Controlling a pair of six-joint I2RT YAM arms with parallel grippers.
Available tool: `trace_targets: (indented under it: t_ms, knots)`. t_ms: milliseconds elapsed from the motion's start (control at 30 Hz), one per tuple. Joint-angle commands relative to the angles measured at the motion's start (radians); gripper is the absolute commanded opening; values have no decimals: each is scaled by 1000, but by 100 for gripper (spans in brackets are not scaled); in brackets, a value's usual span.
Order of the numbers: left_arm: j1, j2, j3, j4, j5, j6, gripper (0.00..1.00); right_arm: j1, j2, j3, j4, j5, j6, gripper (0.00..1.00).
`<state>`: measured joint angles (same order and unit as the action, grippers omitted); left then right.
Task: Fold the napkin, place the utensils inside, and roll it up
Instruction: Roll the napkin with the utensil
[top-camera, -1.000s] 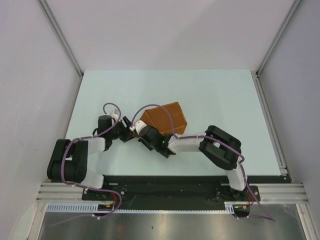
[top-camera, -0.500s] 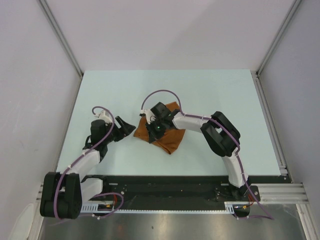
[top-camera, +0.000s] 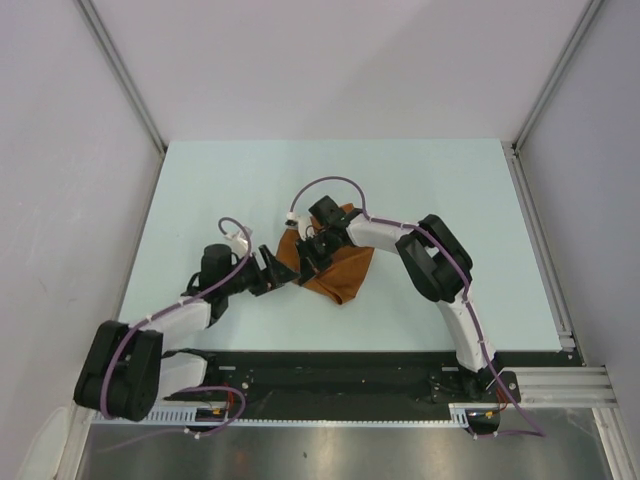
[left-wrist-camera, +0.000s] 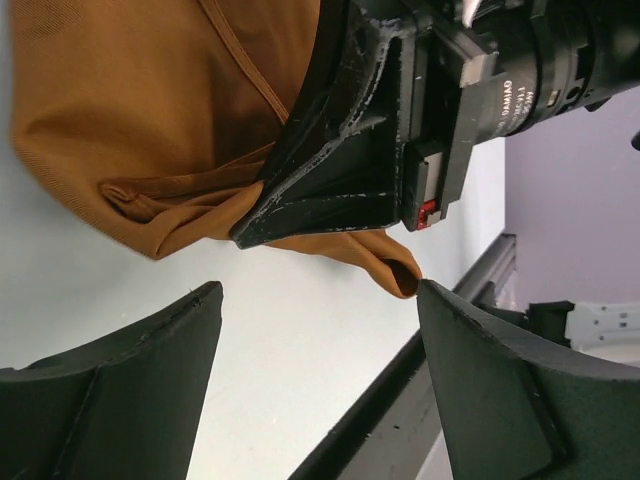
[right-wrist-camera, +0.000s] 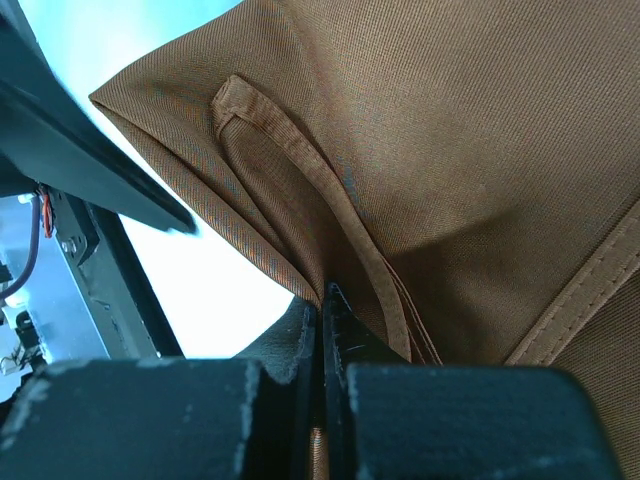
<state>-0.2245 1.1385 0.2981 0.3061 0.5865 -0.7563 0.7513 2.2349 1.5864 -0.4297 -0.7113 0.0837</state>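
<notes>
near the middle of the pale table, your rust-brown napkin lies bunched and loosely folded. your right gripper is clenched on a fold at the cloth's left side, with the fabric pinched between its closed fingers. your left gripper sits just left of the napkin, jaws spread wide and holding nothing, facing its near edge.

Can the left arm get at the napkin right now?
Probably yes. The left gripper stands open just short of the near edge of the napkin, with bare table between. The right gripper pinches a fold there, so only the cloth beside it is free.
</notes>
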Motion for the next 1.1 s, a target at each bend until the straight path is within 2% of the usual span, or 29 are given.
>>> trace_targets:
  t_ms: [0, 333, 533, 767, 1067]
  knots:
    - [-24, 101, 42, 220, 72, -98, 83, 5, 48, -3, -93, 10, -2, 0]
    - [-27, 308, 69, 508, 67, -199, 83, 5, 52, -8, -83, 9, 8, 0]
    - [-26, 369, 58, 568, -3, -196, 83, 5, 48, -19, -70, 9, 16, 0]
    - [-26, 402, 42, 548, -71, -127, 83, 5, 46, -29, -52, 6, 30, 0]
    - [-26, 494, -30, 714, -99, -115, 83, -3, 39, -46, -23, -8, 59, 0]
